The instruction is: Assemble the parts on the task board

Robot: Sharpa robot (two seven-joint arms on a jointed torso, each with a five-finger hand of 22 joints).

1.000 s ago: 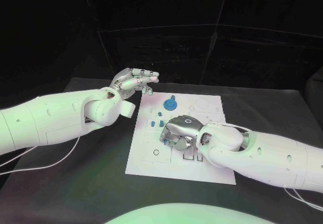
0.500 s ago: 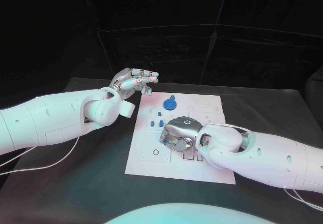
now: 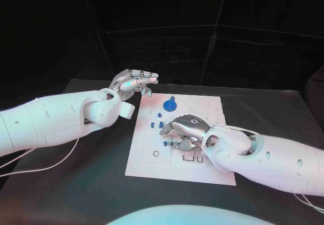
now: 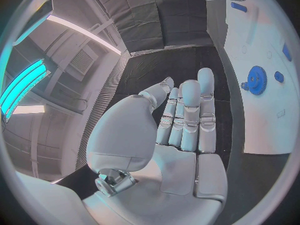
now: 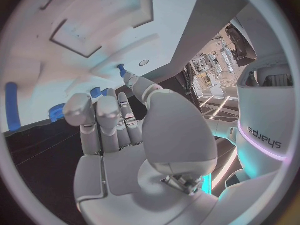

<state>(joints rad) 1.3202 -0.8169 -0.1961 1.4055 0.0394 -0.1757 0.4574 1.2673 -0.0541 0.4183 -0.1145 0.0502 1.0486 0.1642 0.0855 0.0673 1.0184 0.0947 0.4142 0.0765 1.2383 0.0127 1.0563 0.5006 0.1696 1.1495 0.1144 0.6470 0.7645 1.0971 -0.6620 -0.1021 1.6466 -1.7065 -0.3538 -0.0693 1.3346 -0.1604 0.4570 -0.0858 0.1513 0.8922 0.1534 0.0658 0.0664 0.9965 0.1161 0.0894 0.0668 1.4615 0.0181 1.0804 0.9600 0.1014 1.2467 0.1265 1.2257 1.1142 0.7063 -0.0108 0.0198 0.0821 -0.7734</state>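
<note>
The white task board [image 3: 202, 165] lies in the middle of the black table. A blue gear [image 3: 171, 104] stands near its far edge, and small blue pegs [image 3: 154, 124] stand just nearer. My right hand [image 3: 183, 131] hovers low over the board's middle with its fingers reaching out sideways. In the right wrist view its fingers [image 5: 100, 120] lie side by side with nothing in the palm, and one fingertip reaches a small blue peg [image 5: 122, 69]. My left hand [image 3: 136, 80] is raised beyond the board's far left corner and holds nothing. Its fingers [image 4: 189, 112] are stretched out together.
Two dark slots [image 3: 191, 157] sit in the board just in front of my right hand, and an oval hole [image 3: 157, 153] lies toward the board's left edge. The left wrist view shows the gear [image 4: 256, 78] and more blue parts [image 4: 286, 52]. Bare black table surrounds the board.
My right hand has shifted slightly to the right, and its fingertips now reach out toward the blue pegs. The left hand has stayed in place.
</note>
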